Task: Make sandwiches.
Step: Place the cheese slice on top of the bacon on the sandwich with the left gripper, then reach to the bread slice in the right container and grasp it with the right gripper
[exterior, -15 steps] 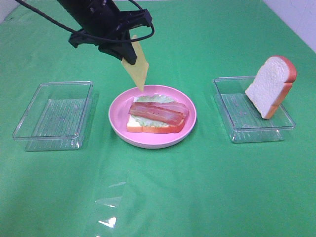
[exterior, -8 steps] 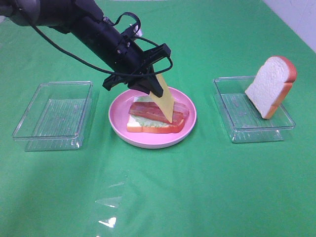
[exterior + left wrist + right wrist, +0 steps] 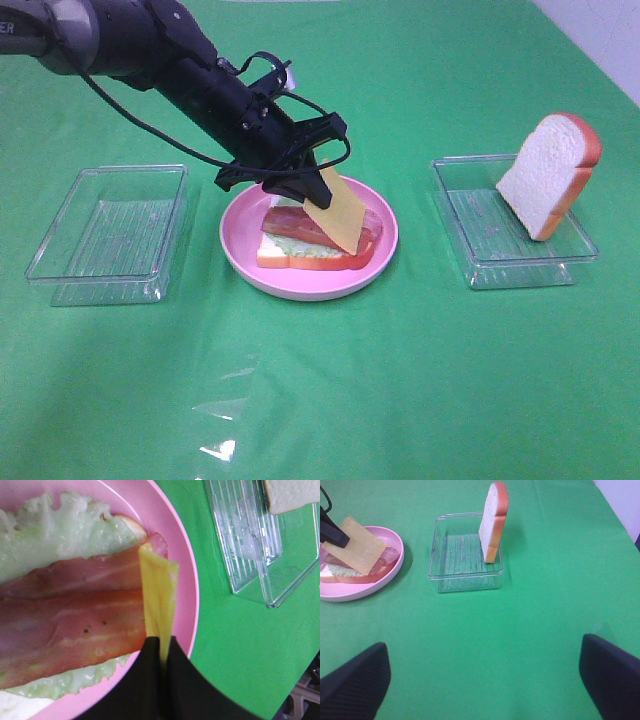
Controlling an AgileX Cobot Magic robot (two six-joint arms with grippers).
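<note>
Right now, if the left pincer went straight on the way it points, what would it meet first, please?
The left pincer, shut on the cheese slice, points down at the pink plate. It would likely press the cheese onto the bacon strips first; depth is unclear.

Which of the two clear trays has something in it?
The right tray: a bread slice stands leaning in it. The left tray holds nothing.
</note>
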